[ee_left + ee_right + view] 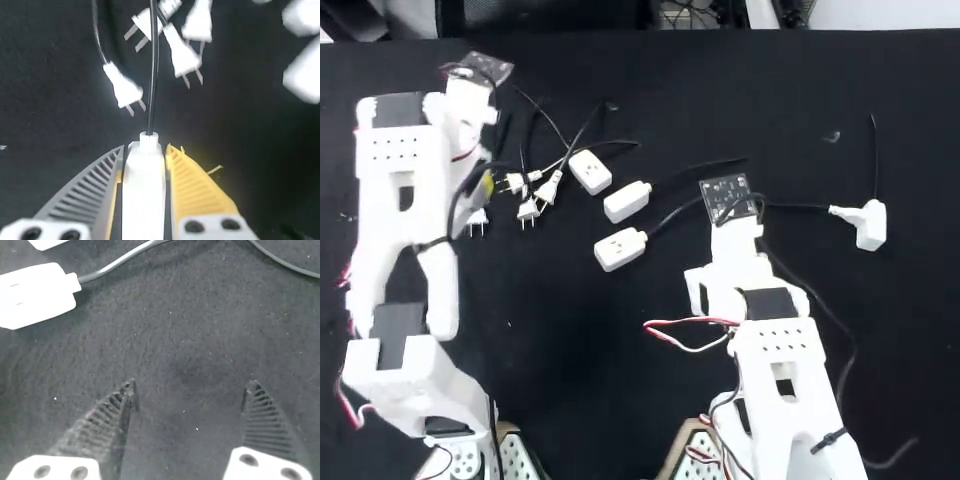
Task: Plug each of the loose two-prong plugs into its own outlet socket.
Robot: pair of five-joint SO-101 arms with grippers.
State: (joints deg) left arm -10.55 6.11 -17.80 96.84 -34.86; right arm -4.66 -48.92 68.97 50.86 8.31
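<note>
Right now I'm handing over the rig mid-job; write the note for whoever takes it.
Left gripper: shut on a white plug, cord running ahead.
Right gripper: open, empty, over the table near a socket.
Other loose plugs lie clustered just beyond the held one; three sockets sit mid-table, a fourth socket far right.
Done: one plug seated, in the far-right socket.
Left: seat every other plug.

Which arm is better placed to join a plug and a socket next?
Probably left: its end effector is shut on a white corded piece near loose plugs. The right end effector is open, empty, beside a socket.
</note>
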